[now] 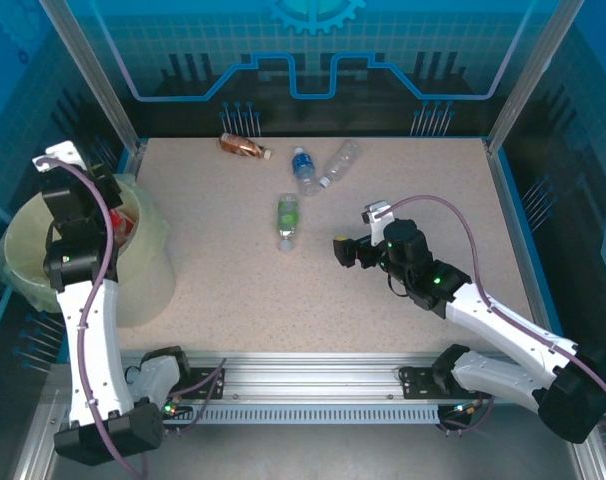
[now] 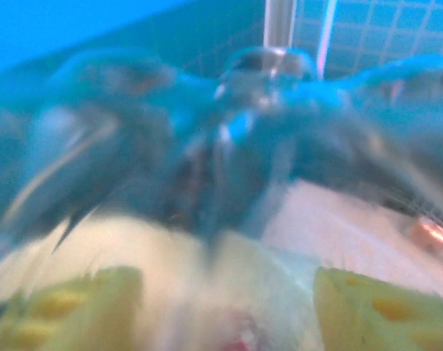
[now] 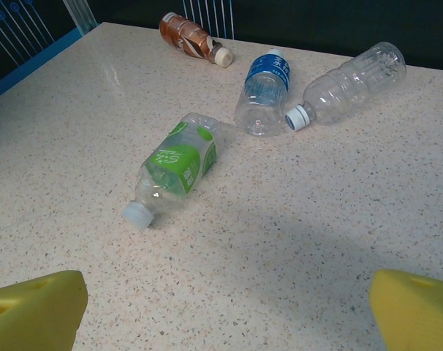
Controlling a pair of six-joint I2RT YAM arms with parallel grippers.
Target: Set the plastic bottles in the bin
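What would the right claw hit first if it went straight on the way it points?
Probably the green-labelled bottle, lying ahead of the open right gripper, slightly left of its line; depth is unclear, so it might just miss.

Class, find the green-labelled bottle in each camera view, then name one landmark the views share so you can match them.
Top external: the green-labelled bottle lies near the middle of the table, the nearest of the loose bottles to the arms.
Left wrist: too blurred to tell.
Right wrist: the green-labelled bottle lies centre-left, on its side, cap toward the camera.
Shared landmark: the blue-labelled bottle, just beyond it.
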